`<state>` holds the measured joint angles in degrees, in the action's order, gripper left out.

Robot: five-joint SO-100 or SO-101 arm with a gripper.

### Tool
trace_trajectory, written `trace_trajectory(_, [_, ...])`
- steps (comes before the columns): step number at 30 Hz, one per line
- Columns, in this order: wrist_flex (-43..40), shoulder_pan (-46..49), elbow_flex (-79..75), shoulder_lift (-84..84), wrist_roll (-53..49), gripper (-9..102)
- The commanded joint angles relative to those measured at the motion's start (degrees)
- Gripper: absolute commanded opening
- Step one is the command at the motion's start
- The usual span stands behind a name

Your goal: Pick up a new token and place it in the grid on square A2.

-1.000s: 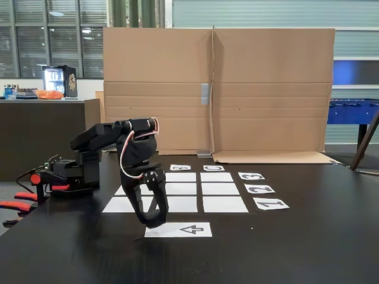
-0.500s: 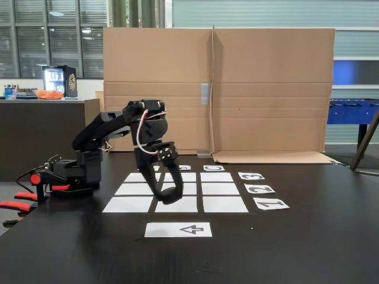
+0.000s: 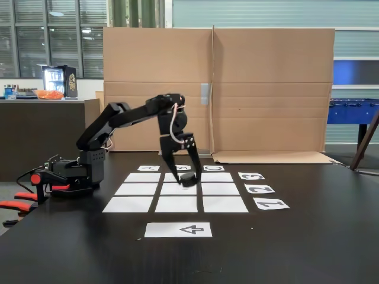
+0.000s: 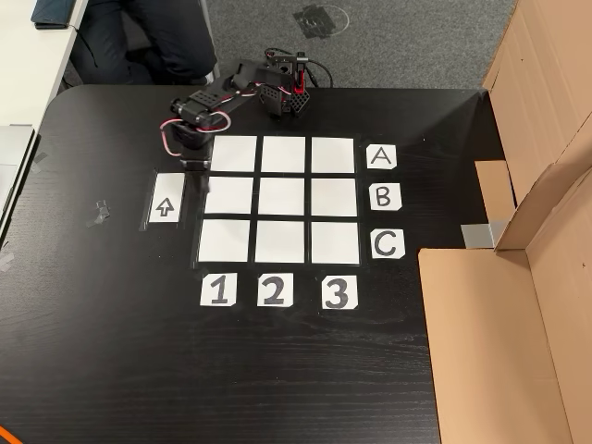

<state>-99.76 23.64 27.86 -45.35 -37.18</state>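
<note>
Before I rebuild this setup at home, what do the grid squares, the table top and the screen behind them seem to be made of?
The grid squares look like plain matte white paper: flat, thin, no shine. The table top seems a dark, slightly glossy laminate or painted board, since it shows faint reflections. The screen looks like brown corrugated cardboard, with fold creases and a tape patch.

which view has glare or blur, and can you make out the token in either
Fixed view: soft ceiling-light sheen on the dark table, gripper sharp. Other view: even light, arm slightly blurred near the arrow sheet. The token shows as a dark round blob between the fingertips in the fixed view, but is not clear in the other.
</note>
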Motion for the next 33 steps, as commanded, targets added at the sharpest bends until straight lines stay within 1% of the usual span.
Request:
trace_trajectory(1, [0.0, -3.69, 4.22, -7.91, -0.53, 18])
trace_trajectory(8, [0.09, -9.76, 16.26, -20.39, -0.62, 18])
trace_trajectory(18, [0.7, -17.93, 39.29, -43.24, -0.44, 18])
trace_trajectory(26, [1.32, -22.41, 55.72, -57.92, -0.62, 18])
trace_trajectory(33, [2.64, -25.05, 66.62, -66.09, -1.67, 18])
